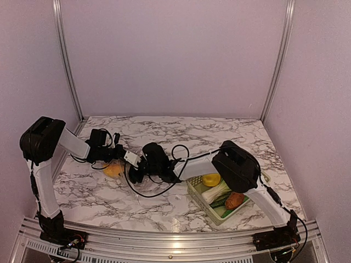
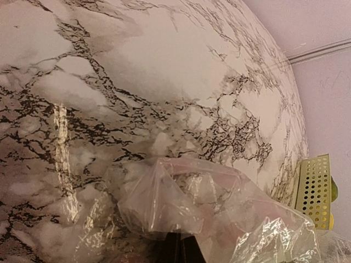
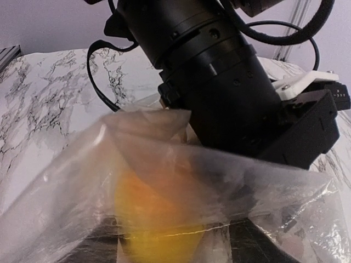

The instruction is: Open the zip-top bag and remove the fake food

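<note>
The left tool and the right tool are meeting close together, left of the middle of the marble surface. The left arm is reaching in from the left edge. The right arm is stretching across from the near right corner. The zip-top bag is lying crumpled right at both tools, the left one's fingers shut and the right one's partly open. An orange-yellow fruit is showing through the plastic. The basket near the right corner is holding a lemon and bok choy.
</note>
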Motion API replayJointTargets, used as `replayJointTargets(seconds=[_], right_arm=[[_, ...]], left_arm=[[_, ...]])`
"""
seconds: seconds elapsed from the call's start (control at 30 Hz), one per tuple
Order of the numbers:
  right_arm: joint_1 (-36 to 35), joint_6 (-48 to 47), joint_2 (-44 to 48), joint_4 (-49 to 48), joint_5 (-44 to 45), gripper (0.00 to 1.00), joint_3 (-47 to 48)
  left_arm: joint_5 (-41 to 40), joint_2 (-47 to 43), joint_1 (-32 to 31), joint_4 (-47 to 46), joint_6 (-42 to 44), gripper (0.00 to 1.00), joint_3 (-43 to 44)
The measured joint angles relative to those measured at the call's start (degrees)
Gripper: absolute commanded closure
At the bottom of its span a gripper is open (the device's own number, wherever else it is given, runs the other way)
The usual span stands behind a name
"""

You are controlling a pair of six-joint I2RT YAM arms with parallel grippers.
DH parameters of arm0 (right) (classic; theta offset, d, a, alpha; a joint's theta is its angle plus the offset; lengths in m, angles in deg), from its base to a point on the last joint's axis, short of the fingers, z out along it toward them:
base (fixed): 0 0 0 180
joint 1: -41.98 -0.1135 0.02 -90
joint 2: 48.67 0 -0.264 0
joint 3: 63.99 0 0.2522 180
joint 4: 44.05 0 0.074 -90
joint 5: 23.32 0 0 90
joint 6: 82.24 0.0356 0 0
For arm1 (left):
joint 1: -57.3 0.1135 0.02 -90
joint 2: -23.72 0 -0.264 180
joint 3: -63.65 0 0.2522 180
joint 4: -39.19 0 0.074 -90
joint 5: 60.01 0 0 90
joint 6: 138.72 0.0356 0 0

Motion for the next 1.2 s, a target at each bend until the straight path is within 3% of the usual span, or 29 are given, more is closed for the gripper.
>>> replayJointTargets(seconds=[0.23, 0.37, 0.47, 0.73, 1.2], right_arm=[[0.0, 0.09, -4.11, 4.04, -1.36, 0.34, 6.69], [0.0, 0.04, -4.59, 5.62, -2.16, 0.6, 7.72], [0.0, 0.11, -4.24, 5.09, -2.34, 0.7, 6.75], [0.0, -0.04, 6.78, 1.64, -1.66, 0.71, -10.93], [0.0, 0.04, 19.91, 1.75, 2.1, 0.72, -27.61]], left_arm=[[-0.26, 0.0, -0.24, -0.31, -0.33, 1.0, 0.0], [-0.28, 0.0, -0.26, -0.35, -0.37, 1.0, 0.04], [-0.26, 0.0, -0.26, -0.24, -0.39, 1.0, 0.07], [0.02, -0.09, 2.49, 1.99, 0.2, 1.0, 0.57], [-2.86, -2.19, 7.82, 10.16, 4.13, 1.0, 4.35]])
